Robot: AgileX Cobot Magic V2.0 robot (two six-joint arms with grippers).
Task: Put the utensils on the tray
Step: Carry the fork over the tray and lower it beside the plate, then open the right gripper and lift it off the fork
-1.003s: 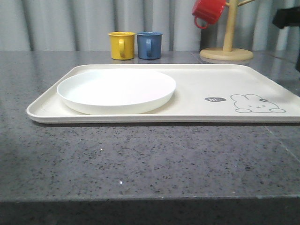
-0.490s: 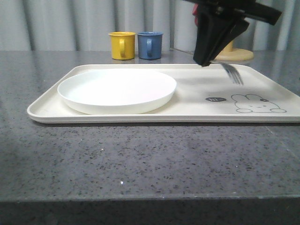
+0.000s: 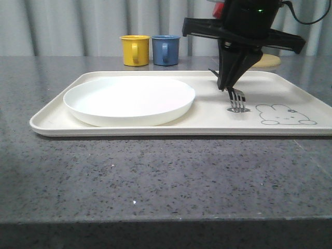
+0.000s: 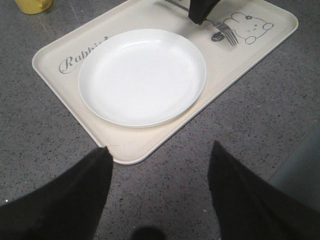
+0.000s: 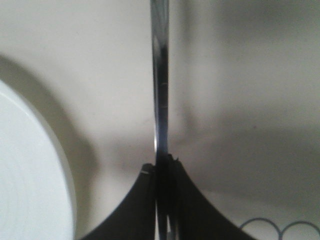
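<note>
A cream rectangular tray (image 3: pixel 207 122) is seen on the dark speckled worktop (image 3: pixel 155 176), with a grey rabbit drawing (image 3: pixel 284 114) printed near its right end and script lettering (image 4: pixel 82 55) along its left end. A shallow round white plate (image 3: pixel 129 98) is set on the left half of the tray. The right end effector (image 3: pixel 228 85) is held over the tray just to the right of the plate, its black fingers (image 5: pixel 142 200) clenched on the handle of a silver fork (image 3: pixel 237 99). The fork is held tilted, its tines pointed down at the small dark mark beside the rabbit drawing; whether the tines are touching the tray surface cannot be told. In the right wrist view the fork handle (image 5: pixel 160 90) is seen edge-on between the closed fingers, with the plate rim (image 5: pixel 55 145) to one side. The left end effector (image 4: pixel 159 187) is positioned above the worktop just off the near edge of the tray, its two dark fingers (image 4: pixel 75 195) spread apart with nothing between them. A yellow mug (image 3: pixel 135 50) and a blue mug (image 3: pixel 165 50) are placed side by side on the worktop behind the tray.
</note>
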